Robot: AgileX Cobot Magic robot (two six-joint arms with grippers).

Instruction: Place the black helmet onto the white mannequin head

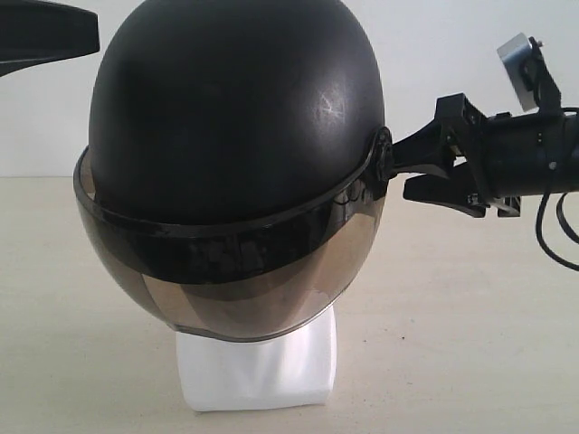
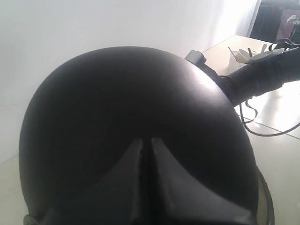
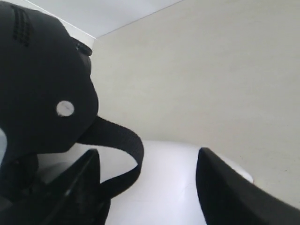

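Two tools are seen: the right tool (image 1: 404,172) spread beside the helmet (image 1: 235,117), the left tool (image 2: 146,143) pressed together near its top. The helmet is set on the head (image 1: 258,371); backing away seems needed.

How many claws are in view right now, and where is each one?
2. The right claw is open beside the black helmet, at its side pivot. The left claw shows only in its own wrist view, fingers together over the helmet's shell. None seems hidden.
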